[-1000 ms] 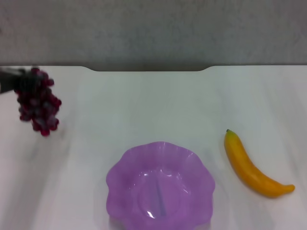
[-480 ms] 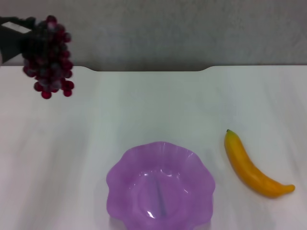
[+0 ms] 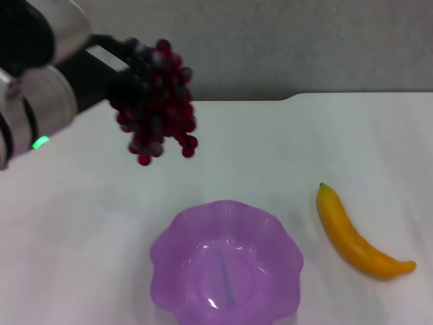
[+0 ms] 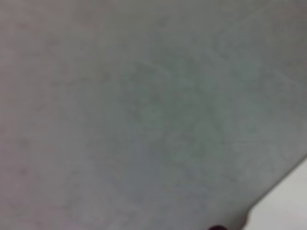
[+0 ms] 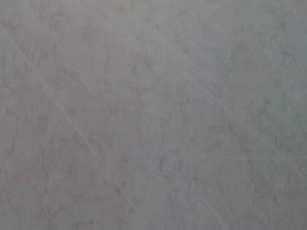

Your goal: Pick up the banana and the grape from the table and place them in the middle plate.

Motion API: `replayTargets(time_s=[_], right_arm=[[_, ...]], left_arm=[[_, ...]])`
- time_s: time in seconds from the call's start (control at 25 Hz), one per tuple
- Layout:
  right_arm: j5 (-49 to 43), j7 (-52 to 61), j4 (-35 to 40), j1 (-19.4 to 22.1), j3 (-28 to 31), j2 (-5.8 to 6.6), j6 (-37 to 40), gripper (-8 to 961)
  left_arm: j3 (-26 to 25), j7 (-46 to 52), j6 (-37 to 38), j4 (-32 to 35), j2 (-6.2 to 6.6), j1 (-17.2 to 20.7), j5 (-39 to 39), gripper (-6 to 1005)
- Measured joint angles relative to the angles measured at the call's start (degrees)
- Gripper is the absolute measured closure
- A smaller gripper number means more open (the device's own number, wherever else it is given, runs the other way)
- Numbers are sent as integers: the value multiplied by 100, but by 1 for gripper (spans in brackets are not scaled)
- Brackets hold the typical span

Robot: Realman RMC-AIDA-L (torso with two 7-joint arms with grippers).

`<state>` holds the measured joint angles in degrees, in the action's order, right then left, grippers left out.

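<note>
1. Above the plain white counter, the left end effector is hanging clamped on the top of the long bunch of dark red and purple grapes, which has risen off the counter and travelled inward from the far left within the last second.
2. That bunch is now dangling clear of the surface, beyond and to the left of the translucent purple scalloped plate, not yet over it.
3. Judging from this, transport is under way; lowering and release are remaining.
4. Right of the plate, the curved yellow-orange banana is lying untouched; the right end effector is nowhere in view.
</note>
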<state>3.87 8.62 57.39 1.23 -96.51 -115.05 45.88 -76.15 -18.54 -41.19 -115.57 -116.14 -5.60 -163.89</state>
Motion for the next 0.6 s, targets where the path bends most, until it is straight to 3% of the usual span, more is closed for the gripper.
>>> replayTargets(time_s=[0.44, 0.6], right_arm=[[0, 0, 0, 5, -13, 0, 0, 296], [0, 0, 0, 14, -15, 0, 0, 299]], left_arm=[[995, -230, -189, 26, 21, 16, 18, 887], [1127, -237, -333, 57, 23, -11, 66, 889]])
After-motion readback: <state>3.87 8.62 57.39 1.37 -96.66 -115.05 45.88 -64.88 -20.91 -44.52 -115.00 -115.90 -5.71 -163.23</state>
